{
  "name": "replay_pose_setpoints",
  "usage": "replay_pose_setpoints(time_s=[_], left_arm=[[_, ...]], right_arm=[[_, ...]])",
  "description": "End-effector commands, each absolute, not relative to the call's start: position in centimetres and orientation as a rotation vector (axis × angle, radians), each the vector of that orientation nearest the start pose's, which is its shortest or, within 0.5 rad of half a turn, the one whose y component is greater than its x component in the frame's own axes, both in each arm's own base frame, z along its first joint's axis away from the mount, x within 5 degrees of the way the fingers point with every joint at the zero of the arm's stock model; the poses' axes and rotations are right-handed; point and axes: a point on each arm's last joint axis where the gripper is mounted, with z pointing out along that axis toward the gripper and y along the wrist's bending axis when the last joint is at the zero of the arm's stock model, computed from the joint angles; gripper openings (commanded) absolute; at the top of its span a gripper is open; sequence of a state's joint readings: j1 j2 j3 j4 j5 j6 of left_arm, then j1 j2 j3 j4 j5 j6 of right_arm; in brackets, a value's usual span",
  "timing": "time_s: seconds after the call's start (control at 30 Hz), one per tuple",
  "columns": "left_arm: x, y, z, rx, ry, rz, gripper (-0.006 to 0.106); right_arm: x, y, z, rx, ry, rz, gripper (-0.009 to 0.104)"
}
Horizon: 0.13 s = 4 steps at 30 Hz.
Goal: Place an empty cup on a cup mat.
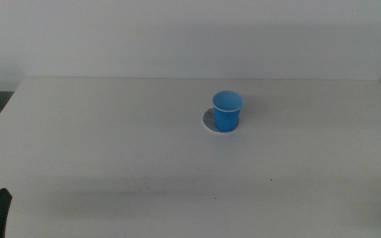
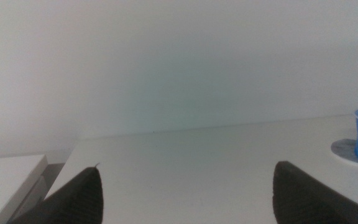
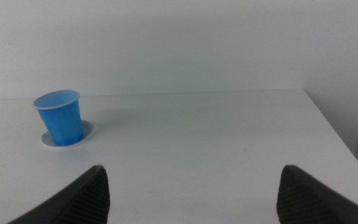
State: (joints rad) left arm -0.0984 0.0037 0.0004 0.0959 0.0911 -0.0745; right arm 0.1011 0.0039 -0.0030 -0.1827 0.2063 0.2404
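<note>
Left tool (image 2: 185,193) is raised above the near left corner of the tabletop (image 1: 111,152), well apart from the cup (image 1: 227,111); jaws spread wide, nothing btwn them. Right tool (image 3: 191,193) out of the middle view, also well back from the cup, jaws wide apart & empty. Cup is upright on the cup mat (image 1: 208,119), set toward the mat's right side w/ a grey crescent showing left of its base. Blue inside, thin white rim, looks empty. No brand, label or writing readable on cup or mat.
</note>
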Motion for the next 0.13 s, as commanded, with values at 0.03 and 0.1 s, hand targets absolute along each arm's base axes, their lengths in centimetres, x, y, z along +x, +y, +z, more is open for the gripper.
replay_pose_setpoints(time_s=[0.03,0.1], left_arm=[[5.63,-0.49,20.55,0.086,1.567,-0.058,0.094],[5.63,-0.49,20.55,0.086,1.567,-0.058,0.094]], right_arm=[[5.6,0.24,19.67,-0.012,1.666,0.087,0.089],[5.6,0.24,19.67,-0.012,1.666,0.087,0.089]])
